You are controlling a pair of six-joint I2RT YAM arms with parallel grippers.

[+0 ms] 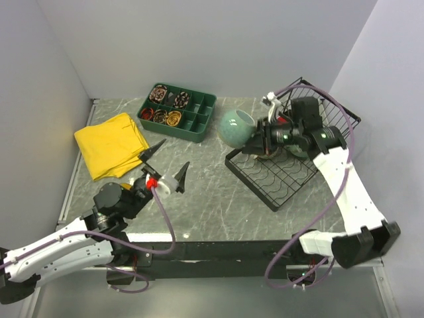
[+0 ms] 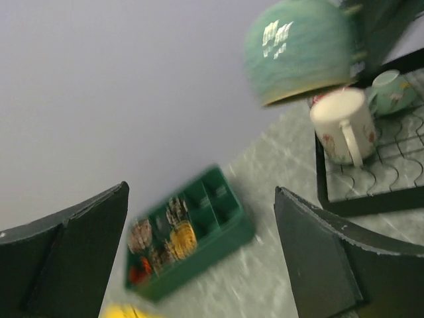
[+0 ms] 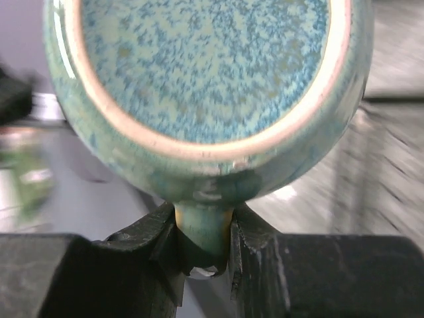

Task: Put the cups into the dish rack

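My right gripper (image 1: 257, 141) is shut on the handle of the larger grey-green mug (image 1: 236, 128) and holds it in the air at the left edge of the black wire dish rack (image 1: 265, 180). In the right wrist view the fingers clamp the handle (image 3: 204, 232) and the mug's mouth (image 3: 205, 66) faces the camera. The left wrist view shows this mug (image 2: 298, 50) tipped over the rack, with a cream mug (image 2: 344, 126) and a small pale teal mug (image 2: 391, 91) standing in the rack (image 2: 324, 192). My left gripper (image 1: 167, 163) is open and empty over the table's middle.
A dark green compartment tray (image 1: 177, 112) with small items sits at the back; it also shows in the left wrist view (image 2: 189, 232). A yellow cloth (image 1: 111, 144) lies at the left. The rack's raised basket end (image 1: 338, 116) is behind my right arm.
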